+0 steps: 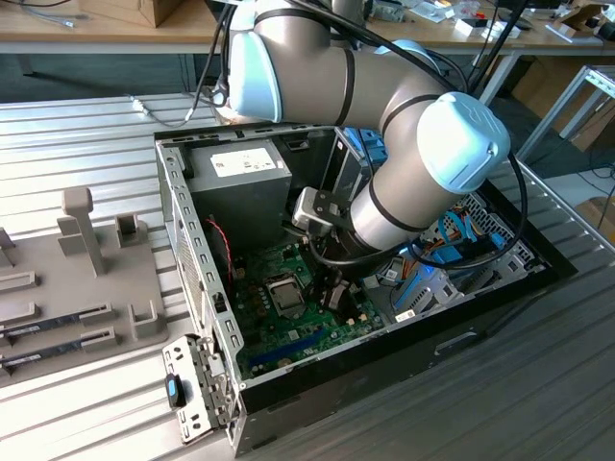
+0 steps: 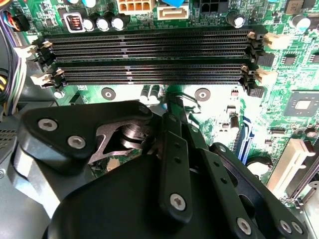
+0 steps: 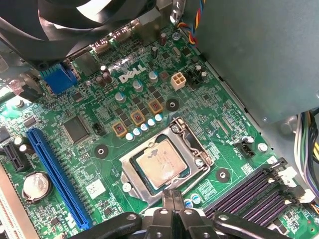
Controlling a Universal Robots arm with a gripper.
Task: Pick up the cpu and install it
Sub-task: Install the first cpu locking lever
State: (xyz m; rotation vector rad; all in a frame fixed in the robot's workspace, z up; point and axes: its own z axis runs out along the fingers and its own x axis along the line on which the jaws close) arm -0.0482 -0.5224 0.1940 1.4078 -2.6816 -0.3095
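Inside the open case, my gripper hovers near the seated cpu.
Jaws look closed on nothing; I judge placement done, latching the socket frame remains.

Ribbed metal worktable; wooden bench behind, cluttered with cables; metal frame leg at exterior view's right.

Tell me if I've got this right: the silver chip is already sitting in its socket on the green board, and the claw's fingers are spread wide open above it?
Not quite. The silver chip does sit in its socket on the green board, but the claw is shut, its fingers pressed together with nothing between them, beside the socket. The first wrist view shows this.
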